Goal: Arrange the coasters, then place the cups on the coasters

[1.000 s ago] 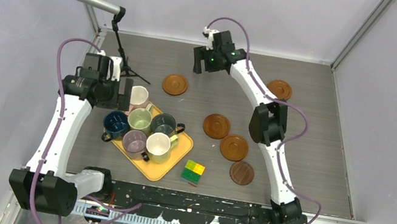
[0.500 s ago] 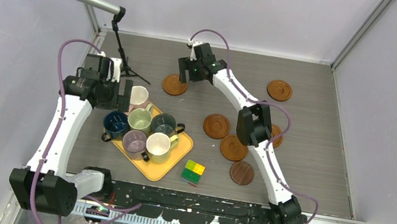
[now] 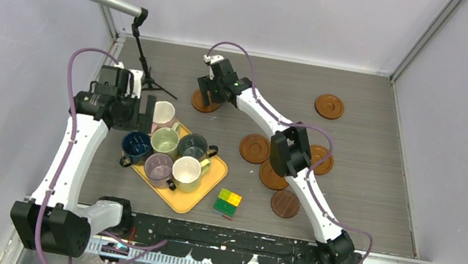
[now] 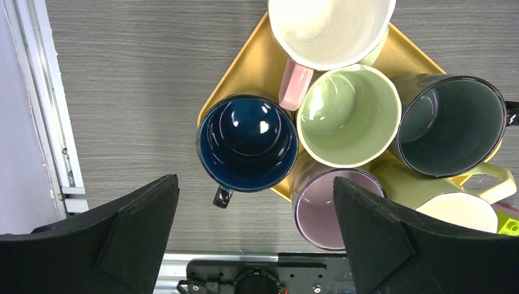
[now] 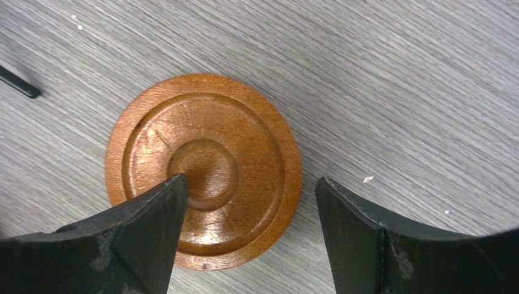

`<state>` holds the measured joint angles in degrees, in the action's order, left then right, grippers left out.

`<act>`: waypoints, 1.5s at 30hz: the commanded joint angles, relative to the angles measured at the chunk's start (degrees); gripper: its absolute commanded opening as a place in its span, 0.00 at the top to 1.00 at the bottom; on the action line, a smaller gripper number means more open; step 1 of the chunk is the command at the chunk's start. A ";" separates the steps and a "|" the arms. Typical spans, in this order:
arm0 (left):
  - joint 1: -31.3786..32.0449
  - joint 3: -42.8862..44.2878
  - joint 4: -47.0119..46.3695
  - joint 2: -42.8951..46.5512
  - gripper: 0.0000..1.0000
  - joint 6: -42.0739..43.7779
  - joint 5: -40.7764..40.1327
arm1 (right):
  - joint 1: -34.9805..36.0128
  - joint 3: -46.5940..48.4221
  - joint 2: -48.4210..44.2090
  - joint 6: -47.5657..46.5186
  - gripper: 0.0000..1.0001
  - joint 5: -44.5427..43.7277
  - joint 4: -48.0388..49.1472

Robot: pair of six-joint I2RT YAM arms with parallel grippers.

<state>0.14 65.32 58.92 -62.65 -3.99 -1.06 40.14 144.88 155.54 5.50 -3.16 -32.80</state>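
The cups [image 4: 347, 116] stand bunched rim to rim on the orange tray [image 4: 238, 86] at the lower left of the overhead frame. This looks like a holding spot, since the coasters [image 3: 255, 148] lie loose across the middle and right of the surface [image 3: 373, 149] in no clear order, one of them off alone near the upper right. The left end effector [image 4: 256, 180] hangs above the tray with its fingers spread wide and nothing between them, the dark blue mug [image 4: 247, 142] just under the gap, probably parked until there are coasters to fill. The right end effector [image 5: 248, 184] reaches to the upper middle of the overhead frame, over the one reddish-brown coaster [image 5: 245, 122] nearest the tray. Its fingers are also spread and pinch nothing. In the wrist view that coaster sits left of centre: the left finger overlaps its lower left part, while the right finger stands clear of its right rim over bare wood (whether either tip touches anything cannot be told). The coaster lies flat, raised rim up, likely the next piece to be arranged.
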 commanded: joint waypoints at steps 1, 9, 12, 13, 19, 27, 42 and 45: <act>0.12 0.20 -1.61 1.05 0.00 0.56 -0.64 | -0.37 1.43 0.35 -2.43 0.21 -5.59 -2.01; 0.12 -0.16 -1.59 1.61 0.00 0.39 -0.53 | -3.72 -6.71 -3.95 -2.25 0.41 -6.48 -3.39; 0.12 -0.20 -1.70 1.53 0.00 0.32 -0.37 | -6.88 -8.48 -5.13 -0.68 0.48 -3.96 -5.20; 0.12 -0.15 -1.69 1.46 0.00 0.30 -0.33 | -8.02 -9.27 -5.61 -0.25 0.50 -3.18 -5.67; 0.12 0.16 -1.61 1.21 0.00 0.21 0.12 | -14.30 -16.51 -9.94 0.27 0.55 -0.17 -6.31; 0.17 -0.19 -1.83 1.47 0.00 0.12 0.79 | -21.66 -25.82 -15.14 -0.95 0.55 0.83 -5.69; 0.17 0.26 -1.60 1.43 0.00 0.03 0.80 | -26.61 -30.46 -18.76 -2.95 0.56 -0.77 -6.86; 0.12 0.25 -1.66 1.31 0.00 0.03 0.80 | -27.50 -31.06 -19.00 -3.42 0.57 -1.24 -6.93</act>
<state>0.14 65.10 58.92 -62.43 -4.01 -0.84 15.05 116.42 138.10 5.41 0.54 -33.15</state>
